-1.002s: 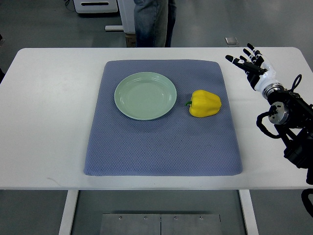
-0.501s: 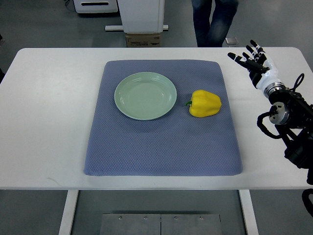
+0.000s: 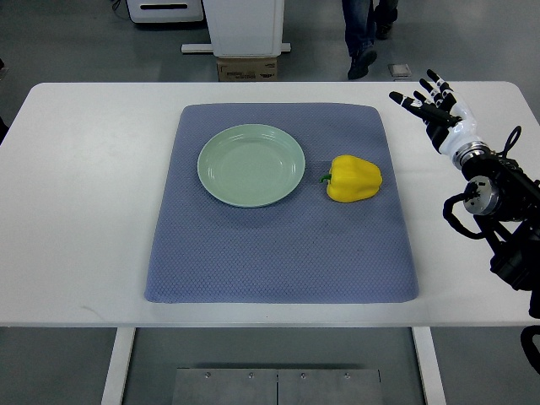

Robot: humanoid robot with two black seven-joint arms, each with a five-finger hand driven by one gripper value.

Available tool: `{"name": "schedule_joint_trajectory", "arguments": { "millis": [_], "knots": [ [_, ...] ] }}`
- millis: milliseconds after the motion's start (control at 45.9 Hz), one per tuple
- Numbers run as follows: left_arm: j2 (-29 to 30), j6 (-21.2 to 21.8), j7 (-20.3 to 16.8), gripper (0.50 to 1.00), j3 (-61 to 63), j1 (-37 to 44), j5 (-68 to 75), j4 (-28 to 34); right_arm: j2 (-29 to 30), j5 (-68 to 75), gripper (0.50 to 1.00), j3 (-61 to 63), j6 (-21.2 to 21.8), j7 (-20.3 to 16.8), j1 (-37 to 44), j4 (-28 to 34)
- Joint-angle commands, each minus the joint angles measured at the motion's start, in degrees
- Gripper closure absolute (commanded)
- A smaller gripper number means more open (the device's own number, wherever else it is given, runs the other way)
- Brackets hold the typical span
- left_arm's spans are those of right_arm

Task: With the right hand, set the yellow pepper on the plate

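A yellow pepper (image 3: 354,179) lies on its side on a blue-grey mat (image 3: 278,245), its green stem pointing left toward a pale green plate (image 3: 251,164). The plate is empty and sits a short gap to the left of the pepper. My right hand (image 3: 429,105) is over the white table at the far right, above and to the right of the pepper, well apart from it. Its fingers are spread and hold nothing. The left arm is not in view.
The white table (image 3: 76,186) carries the mat in its middle. A person's legs (image 3: 363,29) show on the floor beyond the far edge. A cardboard box (image 3: 245,67) and a white stand are also behind the table.
My right hand has shifted slightly near the table's far right corner, still open. The person behind the table has walked from left to right and further away.
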Motion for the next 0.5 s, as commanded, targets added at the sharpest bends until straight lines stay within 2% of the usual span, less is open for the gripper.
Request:
{"name": "schedule_joint_trajectory", "arguments": {
  "millis": [0,479],
  "knots": [
    [0.00,-0.03,0.00,0.500,0.00,0.00,-0.03,0.00,0.07,0.00,0.500,-0.01,1.12,0.04,0.00,0.00],
    [0.00,-0.04,0.00,0.500,0.00,0.00,-0.03,0.00,-0.02,0.00,0.500,-1.42,1.56,0.13,-0.35,0.00]
  ]
}}
